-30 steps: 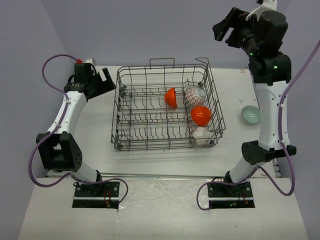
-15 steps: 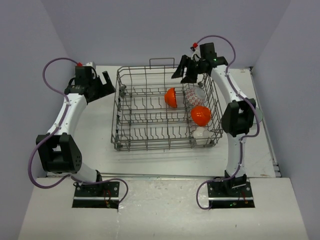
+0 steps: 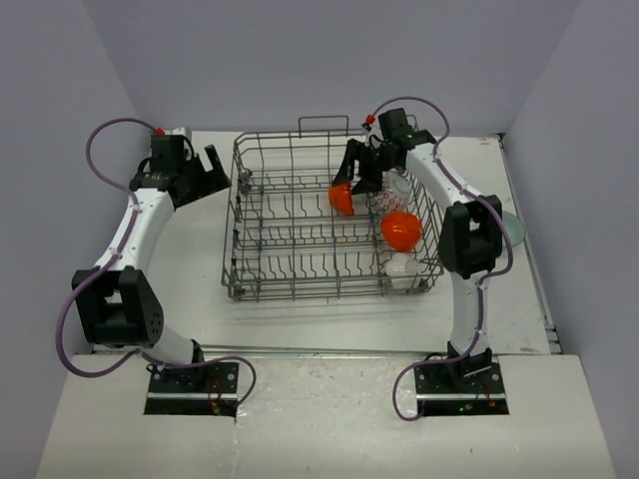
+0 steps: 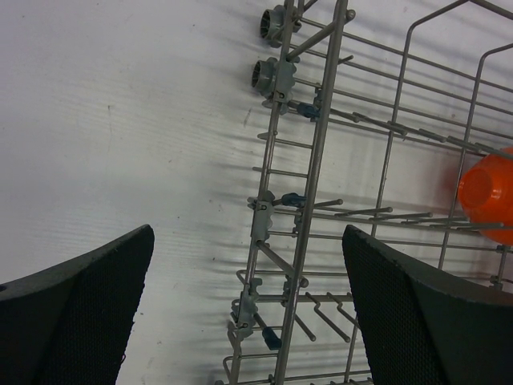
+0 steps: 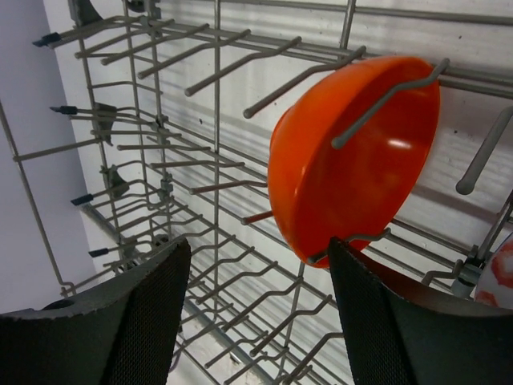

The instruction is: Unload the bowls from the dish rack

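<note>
The grey wire dish rack (image 3: 262, 232) stands mid-table. It holds an orange bowl (image 3: 340, 200) on edge, a white bowl with red pattern (image 3: 397, 188), a second orange bowl (image 3: 401, 231) and a plain white bowl (image 3: 401, 267). A blue-teal bowl (image 3: 515, 227) sits on the table at the right, mostly hidden by my right arm. My right gripper (image 3: 349, 181) is open inside the rack, just above the first orange bowl (image 5: 353, 160), whose lower rim is by the right finger (image 5: 401, 321). My left gripper (image 3: 212, 164) is open and empty outside the rack's left wall (image 4: 313, 184).
Upright tines (image 5: 240, 80) and cross wires surround the orange bowl, and one tine crosses its face. The rack's loop handle (image 3: 323, 121) is at the far side. The red-patterned bowl's edge (image 5: 501, 273) shows beside the right finger. Lavender-grey walls close off the table's back and sides.
My right arm has swung down from high at the right and reached into the rack, ending over the first orange bowl. My left arm has barely moved.
</note>
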Tool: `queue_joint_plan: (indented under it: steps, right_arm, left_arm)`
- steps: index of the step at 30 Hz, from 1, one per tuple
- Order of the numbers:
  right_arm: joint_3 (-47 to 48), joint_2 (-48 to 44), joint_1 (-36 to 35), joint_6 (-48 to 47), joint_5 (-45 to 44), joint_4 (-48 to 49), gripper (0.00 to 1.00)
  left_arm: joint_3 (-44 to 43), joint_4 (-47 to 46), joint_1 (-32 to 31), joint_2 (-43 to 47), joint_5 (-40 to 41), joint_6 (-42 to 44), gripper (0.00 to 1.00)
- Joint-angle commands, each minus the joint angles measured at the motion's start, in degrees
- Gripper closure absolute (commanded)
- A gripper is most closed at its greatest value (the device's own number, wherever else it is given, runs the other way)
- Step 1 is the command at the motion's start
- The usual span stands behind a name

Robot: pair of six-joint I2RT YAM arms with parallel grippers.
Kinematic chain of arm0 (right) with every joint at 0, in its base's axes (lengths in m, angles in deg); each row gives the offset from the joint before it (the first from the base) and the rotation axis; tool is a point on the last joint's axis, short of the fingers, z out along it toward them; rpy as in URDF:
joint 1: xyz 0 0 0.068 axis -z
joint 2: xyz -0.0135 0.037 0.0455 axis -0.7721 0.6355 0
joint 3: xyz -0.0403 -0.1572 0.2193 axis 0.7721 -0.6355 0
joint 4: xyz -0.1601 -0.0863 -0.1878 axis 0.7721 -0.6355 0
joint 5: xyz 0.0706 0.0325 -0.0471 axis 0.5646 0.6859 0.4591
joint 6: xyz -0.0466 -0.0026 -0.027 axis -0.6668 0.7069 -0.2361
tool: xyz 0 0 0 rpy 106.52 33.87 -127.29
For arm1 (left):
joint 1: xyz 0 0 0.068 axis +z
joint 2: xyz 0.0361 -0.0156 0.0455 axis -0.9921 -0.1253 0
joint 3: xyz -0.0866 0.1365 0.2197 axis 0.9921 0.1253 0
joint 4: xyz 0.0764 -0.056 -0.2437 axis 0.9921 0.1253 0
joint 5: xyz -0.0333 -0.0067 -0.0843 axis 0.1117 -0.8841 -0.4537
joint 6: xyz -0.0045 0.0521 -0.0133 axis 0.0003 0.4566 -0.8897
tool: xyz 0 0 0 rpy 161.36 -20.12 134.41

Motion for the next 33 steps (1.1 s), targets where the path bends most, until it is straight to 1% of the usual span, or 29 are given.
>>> queue_joint_plan:
  steps: [1, 7, 14, 17, 18, 23, 27, 30, 31, 33]
  right_arm:
    - [-2.21, -4.45, -0.21, -0.72, -0.61, 3.18, 0.3]
    - [-0.11, -1.65, -0.12, -0.9, 0.18, 4.58, 0.33]
    - [5.95, 2.84, -0.12, 0.07, 2.12, 4.15, 0.38]
    - [4.3, 2.85, -0.21, 1.38, 2.73, 5.9, 0.39]
    - [3.5, 3.02, -0.12, 1.99, 3.34, 6.69, 0.41]
    - [-0.01, 2.93, -0.21, 2.61, 3.08, 8.89, 0.41]
    - [-0.46, 4.6, -0.3, 2.26, 3.7, 8.81, 0.42]
    - [-1.69, 4.78, -0.3, 2.44, 3.96, 9.42, 0.51]
    - [-2.65, 4.69, -0.3, 2.53, 4.05, 10.2, 0.59]
    - [-3.53, 4.43, -0.3, 3.4, 4.66, 11.44, 0.71]
  left_arm:
    - [-0.1, -1.91, -0.31, 2.16, 0.6, -0.36, 0.0]
    - [-0.54, -1.82, -0.31, 2.25, 0.42, -0.01, 0.0]
    - [-0.45, -1.2, -0.31, 2.69, 0.95, 0.78, 0.0]
    - [-0.8, -0.94, -0.31, 2.6, 1.12, 1.22, 0.0]
    - [-0.98, -0.94, -0.31, 2.51, 1.21, 1.22, 0.0]
    - [-1.16, -1.03, -0.31, 2.43, 1.21, 1.22, 0.0]
    - [-0.89, -0.94, -0.31, 2.51, 1.39, 1.13, 0.0]
    - [-0.63, -1.03, -0.31, 2.69, 1.39, 1.13, 0.0]
    - [-0.63, -1.12, -0.31, 2.69, 1.39, 1.13, 0.0]
    - [-0.63, -1.12, -0.31, 2.51, 1.56, 1.22, 0.0]
